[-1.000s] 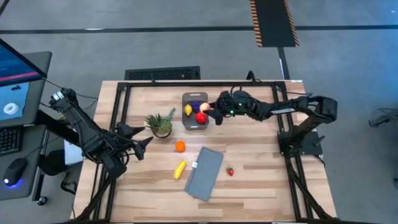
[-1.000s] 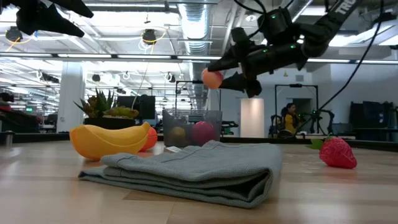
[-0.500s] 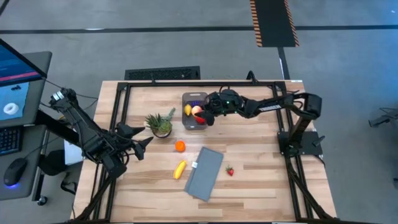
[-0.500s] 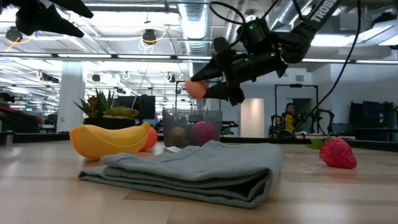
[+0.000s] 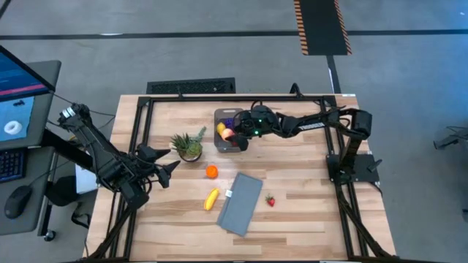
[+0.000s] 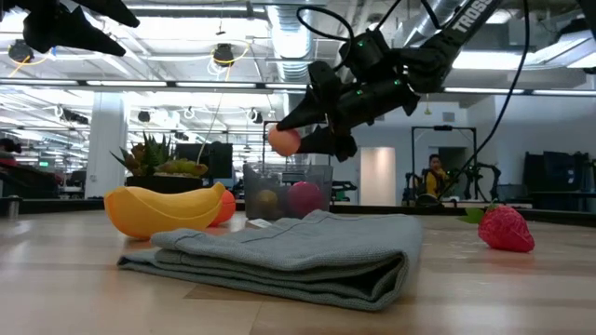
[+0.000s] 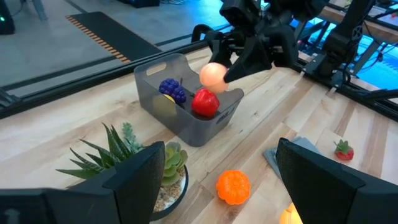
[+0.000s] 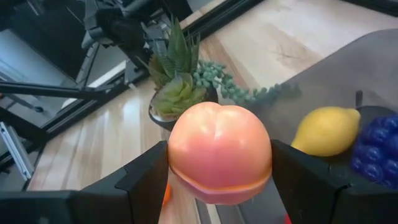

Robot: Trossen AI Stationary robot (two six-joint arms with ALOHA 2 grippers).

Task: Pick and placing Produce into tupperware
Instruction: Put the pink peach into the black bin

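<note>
The tupperware (image 5: 221, 115), a small grey tub at the table's far middle, holds a lemon (image 8: 326, 130), purple grapes (image 7: 173, 90) and a red fruit (image 7: 205, 102). A pink peach (image 6: 284, 141) hangs just above the tub, with my right gripper (image 6: 291, 140) shut on it. An orange (image 5: 211, 172), a banana (image 5: 210, 199) and a strawberry (image 5: 270, 200) lie on the tabletop nearer the front. My left gripper (image 5: 167, 159) waits open above the table's left part, nothing between its fingers. My right gripper pinches the peach by two opposite sides (image 8: 177, 155) between its two fingers (image 8: 146, 180). The fingers come from the table's right, slanting down. The peach is lifted clear above the tub, its cleft turned up.
A potted spiky plant (image 5: 189, 146) stands left of the tub. A folded grey cloth (image 5: 241, 202) lies at the near middle, between banana and strawberry. Dark frame rails (image 5: 142, 124) run along the table's edges.
My right gripper has carried the peach toward the table's left and a little down, from beside the tub's right edge to over the tub. The peach stays pinched and clear of the tub.
</note>
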